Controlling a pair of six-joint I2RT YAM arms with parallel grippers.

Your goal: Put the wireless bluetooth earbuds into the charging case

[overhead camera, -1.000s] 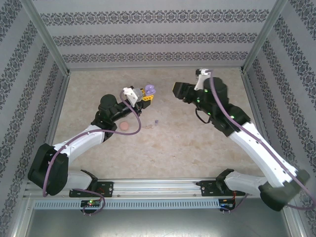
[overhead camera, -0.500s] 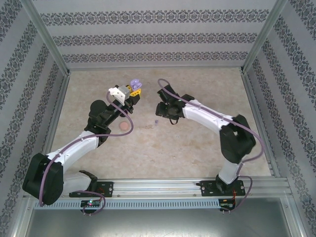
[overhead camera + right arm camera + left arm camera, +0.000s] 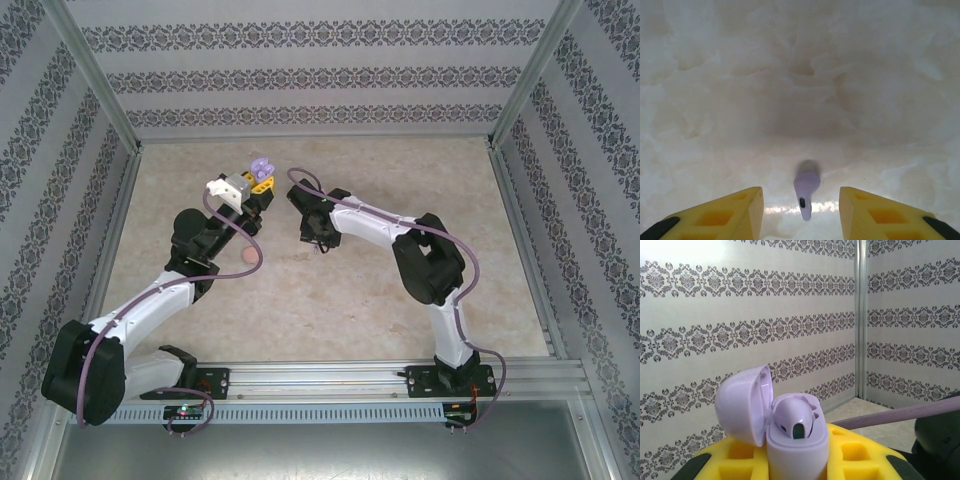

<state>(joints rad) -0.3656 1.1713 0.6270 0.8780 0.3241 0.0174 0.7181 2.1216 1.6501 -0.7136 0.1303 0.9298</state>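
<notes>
Right wrist view: the right gripper [image 3: 800, 220] holds its yellow fingers apart, and a purple earbud [image 3: 806, 189] lies on the table [image 3: 800, 75] between them (neither finger touches it). Farther off, the left gripper [image 3: 261, 183] is clamped on the open charging case [image 3: 797, 450], with a second earbud [image 3: 794, 417] seated inside.

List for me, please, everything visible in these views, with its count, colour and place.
charging case: one, lilac, lid open, held above the table
earbud in case: one, lilac, appears seated inside it
loose earbud: one, lilac, on the table between the right jaws
disc: one, pinkish-brown, on the table beside the left arm
table: one, pale marbled
walls: white with grey patterned bands, around the table
left arm: one, white and black; yellow jaws shut on the charging case
right arm: one, white and black; yellow jaws open, flanking the loose earbud without touching
</notes>
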